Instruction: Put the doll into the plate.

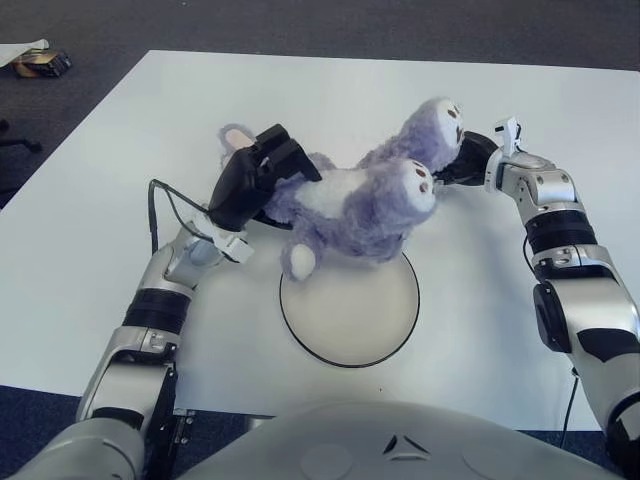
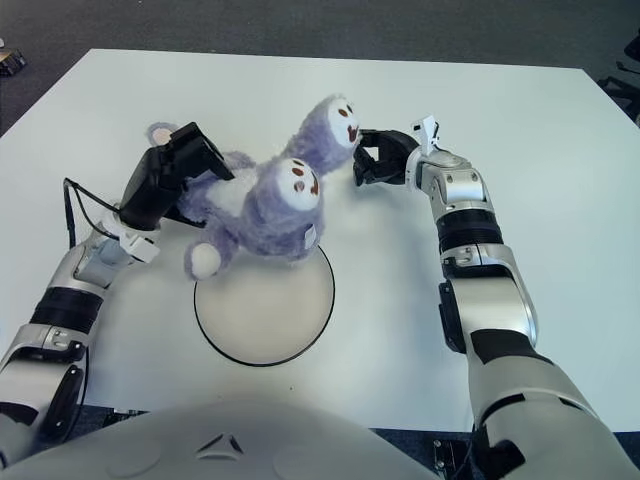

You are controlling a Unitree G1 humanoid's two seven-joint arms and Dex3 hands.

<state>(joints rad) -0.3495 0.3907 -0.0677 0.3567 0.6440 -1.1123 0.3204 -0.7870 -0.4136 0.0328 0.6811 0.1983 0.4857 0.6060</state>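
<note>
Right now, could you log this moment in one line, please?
left hand: gripping purple plush doll | right hand: near doll's head | white plate: doll overlapping far rim
</note>
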